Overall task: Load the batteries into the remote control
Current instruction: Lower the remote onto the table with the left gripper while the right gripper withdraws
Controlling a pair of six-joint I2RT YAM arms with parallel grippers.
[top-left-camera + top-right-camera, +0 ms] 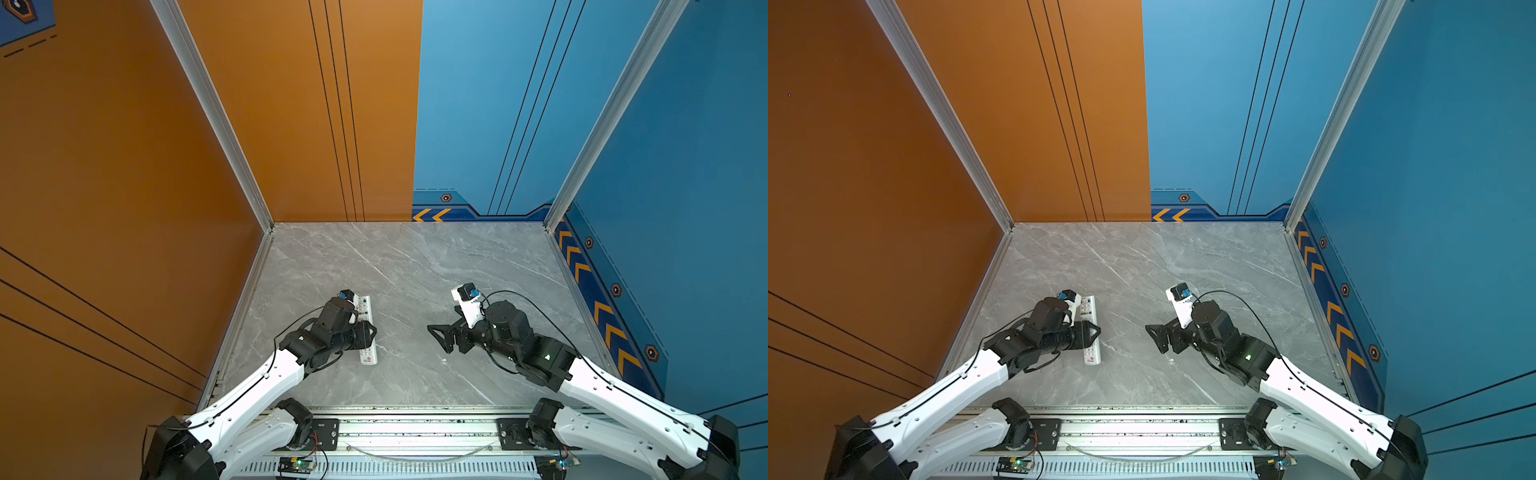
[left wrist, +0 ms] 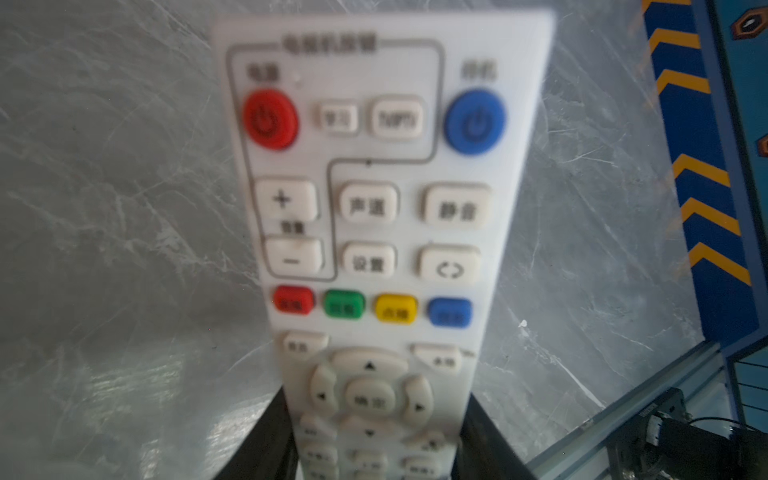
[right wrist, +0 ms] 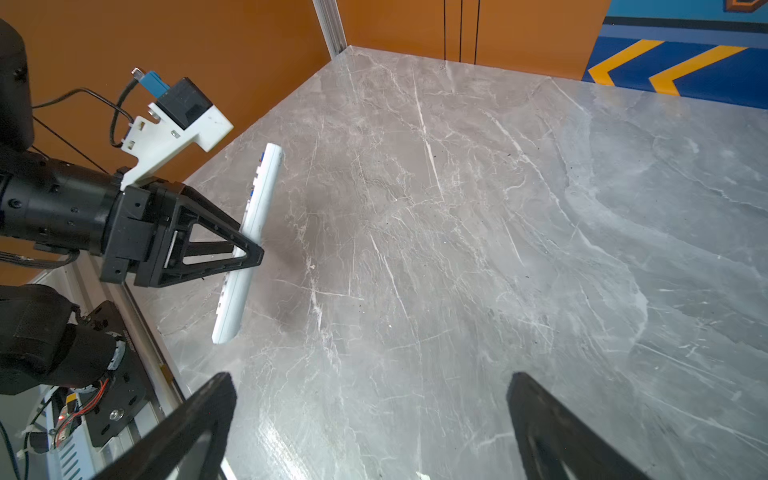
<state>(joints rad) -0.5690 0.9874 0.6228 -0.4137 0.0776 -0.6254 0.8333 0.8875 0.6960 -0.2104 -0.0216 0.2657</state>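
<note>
The remote control [image 1: 368, 355] [image 1: 1092, 355] is a long white bar, button side up, at the left of the table in both top views. My left gripper [image 1: 372, 332] [image 1: 1096, 330] is shut on its long sides near the middle. In the left wrist view the remote control [image 2: 374, 208] fills the frame between the two black fingers [image 2: 270, 440]. In the right wrist view the remote control [image 3: 262, 191] appears slightly raised, with a shadow beside it. My right gripper [image 1: 438, 340] [image 1: 1155, 340] [image 3: 370, 378] stands open and empty over bare table. The batteries are out of view.
The grey marble table [image 1: 415, 270] is bounded by an orange wall [image 1: 124, 208] on the left and a blue wall [image 1: 685, 208] on the right. An aluminium rail [image 1: 415, 428] with the arm bases runs along the front edge.
</note>
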